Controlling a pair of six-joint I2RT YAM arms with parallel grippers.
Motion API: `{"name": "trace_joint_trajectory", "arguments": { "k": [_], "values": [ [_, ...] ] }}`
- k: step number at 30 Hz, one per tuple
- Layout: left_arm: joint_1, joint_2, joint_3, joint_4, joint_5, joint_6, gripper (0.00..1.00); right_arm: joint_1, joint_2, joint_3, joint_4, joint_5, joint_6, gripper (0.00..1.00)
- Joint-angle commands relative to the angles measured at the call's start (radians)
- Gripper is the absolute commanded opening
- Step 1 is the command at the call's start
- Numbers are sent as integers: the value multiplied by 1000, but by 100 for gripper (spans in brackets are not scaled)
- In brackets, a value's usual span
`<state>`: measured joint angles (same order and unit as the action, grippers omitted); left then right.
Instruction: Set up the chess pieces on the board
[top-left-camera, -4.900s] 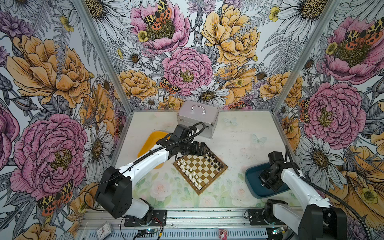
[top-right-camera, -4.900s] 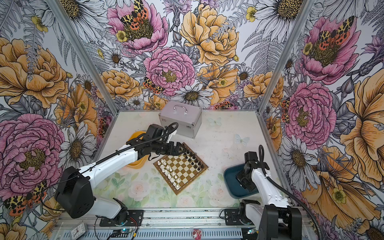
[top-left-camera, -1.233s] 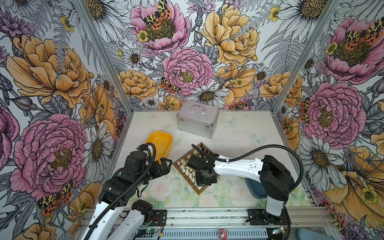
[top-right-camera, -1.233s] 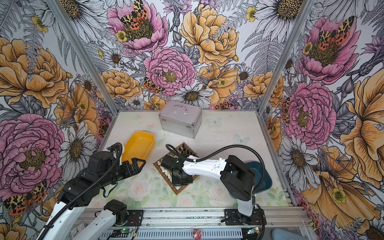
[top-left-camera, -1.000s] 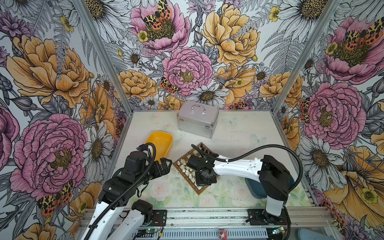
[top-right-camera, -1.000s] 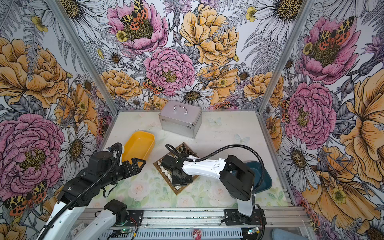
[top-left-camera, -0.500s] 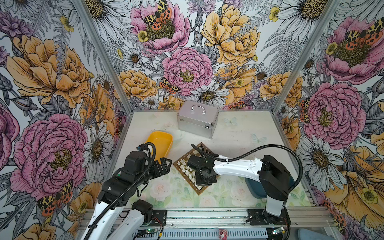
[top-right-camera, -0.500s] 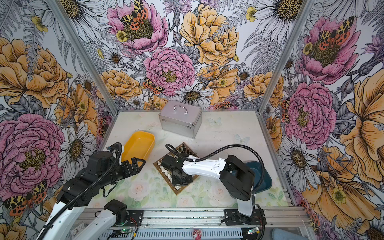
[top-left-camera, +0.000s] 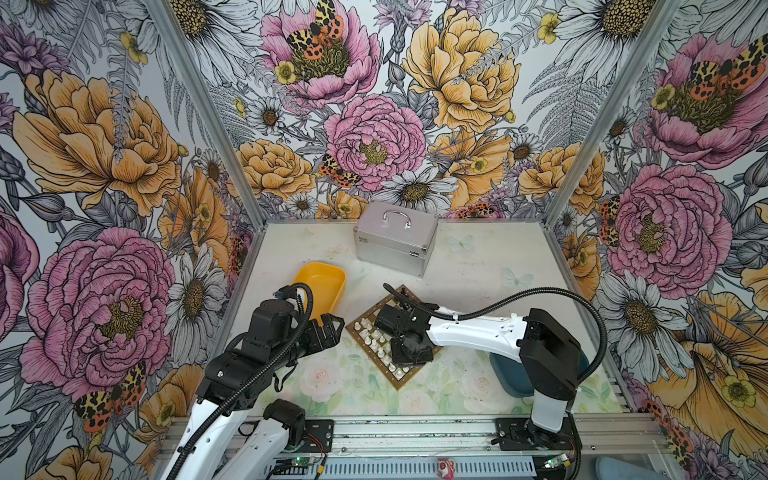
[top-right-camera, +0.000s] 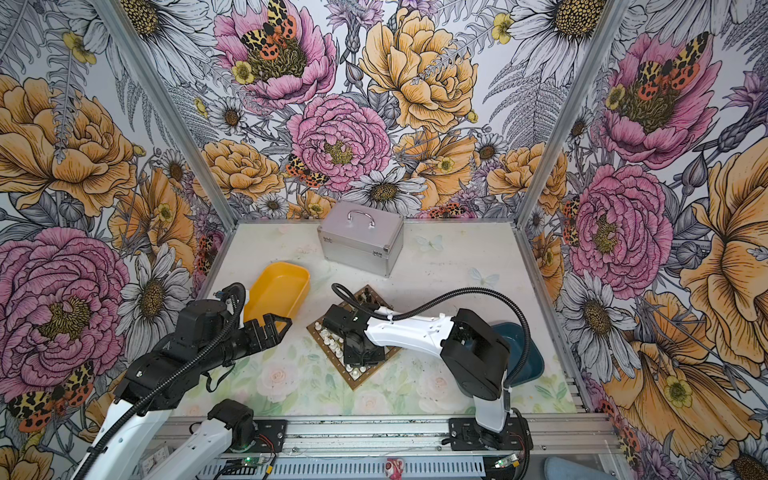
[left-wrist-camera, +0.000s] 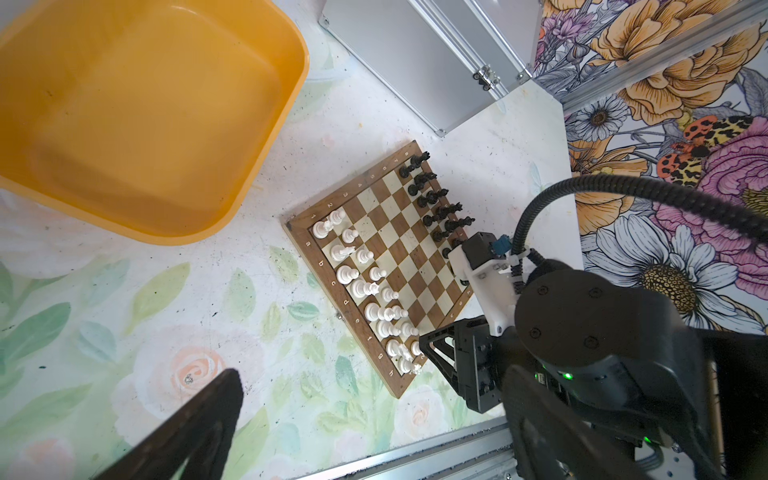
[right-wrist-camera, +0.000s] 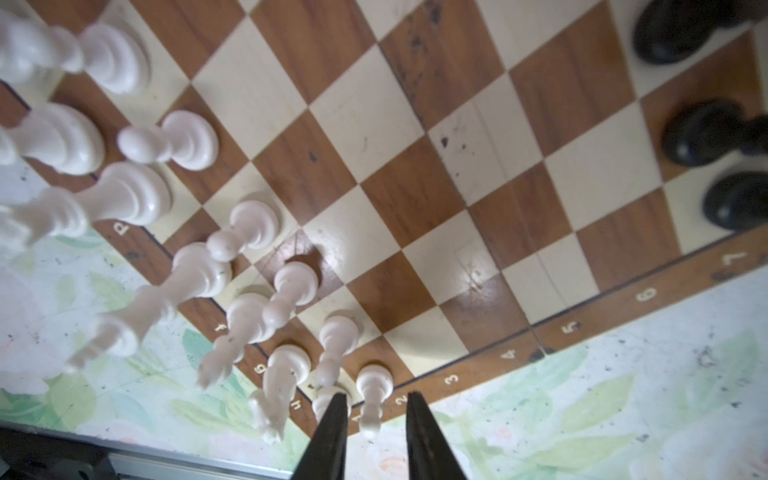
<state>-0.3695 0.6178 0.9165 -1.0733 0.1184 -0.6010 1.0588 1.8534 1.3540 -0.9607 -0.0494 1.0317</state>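
Basically the chess pieces (left-wrist-camera: 357, 286) are tiny, light, rigid turned figures on narrow bases. They are probably smooth and quick to tip, so the best hold looks like a light pinch from above on the stem under the head, staying clear of neighbours. The white ones stand packed on ranks 1 and 2 of the board (left-wrist-camera: 309, 245), and the black pieces (left-wrist-camera: 432, 195) line the opposite side. The board lies mid-surface, just beside the yellow tray (left-wrist-camera: 145, 116). The right hand (right-wrist-camera: 378, 405) is low at the board's corner, its fingers slightly parted around a white pawn (right-wrist-camera: 375, 384) with thin gaps on both sides, so it looks unpinched. The left hand (top-left-camera: 329, 333) is spread wide and carries nothing, off the board near the yellow tray. The right arm covers part of the black ranks, so no count is possible. The teal tray (top-right-camera: 519, 353) is mostly blocked, and piece types are blurry up close.
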Motion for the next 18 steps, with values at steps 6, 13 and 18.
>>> {"name": "trace_joint_trajectory", "arguments": {
  "k": [6,13,18],
  "values": [
    [12,7,47,22,-40,37,99,-9,-65,65,-23,44,-73,43],
    [18,83,96,49,-119,110,99,-107,-250,113,-36,200,-241,99],
    [44,171,142,169,-248,217,99,-293,-492,37,-43,372,-375,99]
  ]
}}
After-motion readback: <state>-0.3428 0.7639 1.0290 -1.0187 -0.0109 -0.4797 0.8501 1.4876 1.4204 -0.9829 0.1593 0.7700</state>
